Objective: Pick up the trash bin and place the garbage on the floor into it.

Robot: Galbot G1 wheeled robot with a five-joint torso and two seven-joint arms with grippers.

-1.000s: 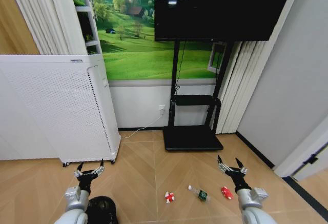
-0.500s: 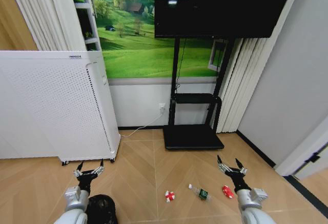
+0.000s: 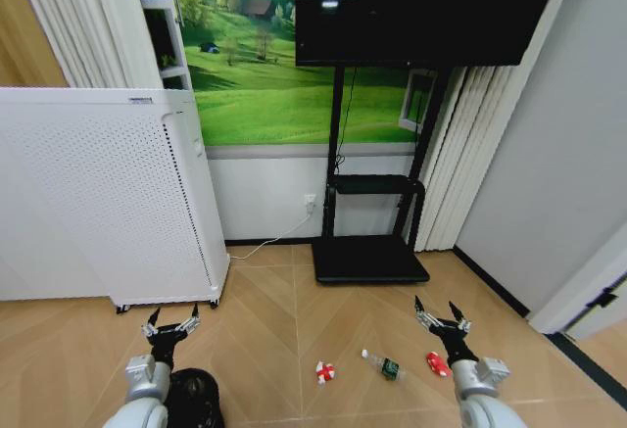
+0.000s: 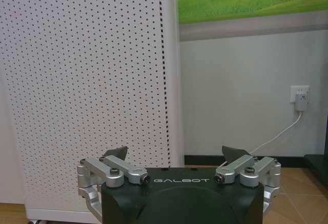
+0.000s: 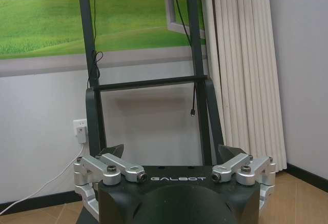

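The black mesh trash bin point(image 3: 195, 396) stands on the wood floor at the bottom left of the head view, partly behind my left arm. My left gripper point(image 3: 170, 325) hangs open just above and beyond it, empty; in the left wrist view its fingers point(image 4: 177, 154) spread toward the white cabinet. The garbage lies on the floor to the right: a crumpled red-and-white wrapper point(image 3: 324, 373), a small clear bottle with a green label point(image 3: 383, 365) and a flat red piece point(image 3: 436, 362). My right gripper point(image 3: 441, 314) is open over the red piece, also seen from its wrist point(image 5: 173, 150).
A tall white perforated cabinet point(image 3: 98, 198) on casters stands at the left, close behind the bin. A black TV stand point(image 3: 367, 252) with a flat base sits against the back wall. A white cable point(image 3: 269, 244) runs from a wall socket. Bare wood floor lies between.
The whole head picture has shifted slightly, so the camera has moved: the bin and garbage sit a little higher. Both grippers stay open in the same pose.
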